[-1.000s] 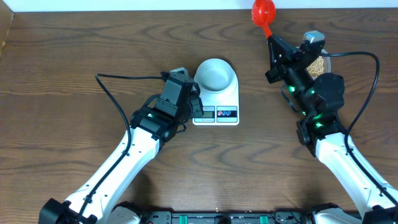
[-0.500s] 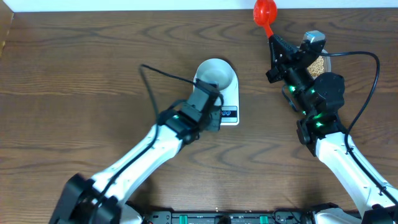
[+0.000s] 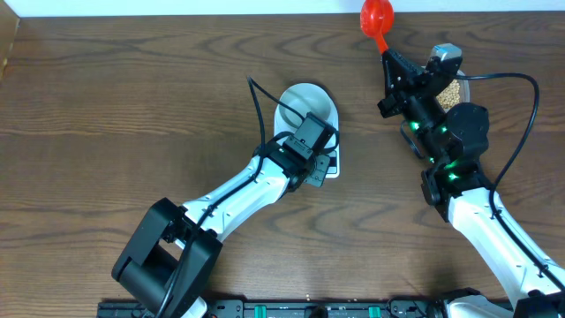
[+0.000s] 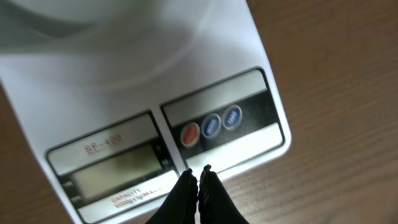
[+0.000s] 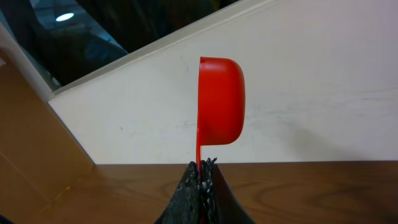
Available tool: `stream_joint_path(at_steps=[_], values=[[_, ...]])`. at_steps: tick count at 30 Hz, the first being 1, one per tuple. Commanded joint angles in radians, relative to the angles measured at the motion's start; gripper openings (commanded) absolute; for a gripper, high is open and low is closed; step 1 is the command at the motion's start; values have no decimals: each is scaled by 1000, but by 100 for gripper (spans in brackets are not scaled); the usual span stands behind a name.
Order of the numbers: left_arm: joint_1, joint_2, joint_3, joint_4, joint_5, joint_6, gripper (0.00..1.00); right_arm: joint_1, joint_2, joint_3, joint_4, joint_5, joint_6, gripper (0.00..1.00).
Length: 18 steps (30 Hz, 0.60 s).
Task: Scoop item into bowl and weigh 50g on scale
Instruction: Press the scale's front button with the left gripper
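Note:
The white scale (image 3: 328,132) lies mid-table with the white bowl (image 3: 304,104) on it; the bowl looks empty. In the left wrist view the scale (image 4: 186,74) shows its blank display (image 4: 115,171) and round buttons (image 4: 211,126). My left gripper (image 4: 199,174) is shut and empty, its tips over the scale's front edge just below the buttons; it also shows overhead (image 3: 320,165). My right gripper (image 5: 203,165) is shut on the handle of a red scoop (image 5: 221,99), held up near the far edge (image 3: 377,16). Tan beans (image 3: 450,92) show behind the right arm.
The beans sit in a container (image 3: 463,81) at the right, mostly hidden by the right arm. A white wall (image 5: 311,93) runs along the table's far edge. Black cables trail from both arms over the brown wooden table (image 3: 106,106).
My left arm has swung right, from the scale's left side to over its front edge by the buttons. The right arm and red scoop have stayed still.

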Motion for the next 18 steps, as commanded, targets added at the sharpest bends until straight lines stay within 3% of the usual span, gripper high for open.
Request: stream_joint_path(at_steps=[1, 18], values=[[2, 4, 25, 20, -54, 19, 7, -5, 8, 23, -1, 12, -14, 1], [2, 56, 25, 58, -58, 31, 7, -5, 11, 23, -10, 12, -14, 1]])
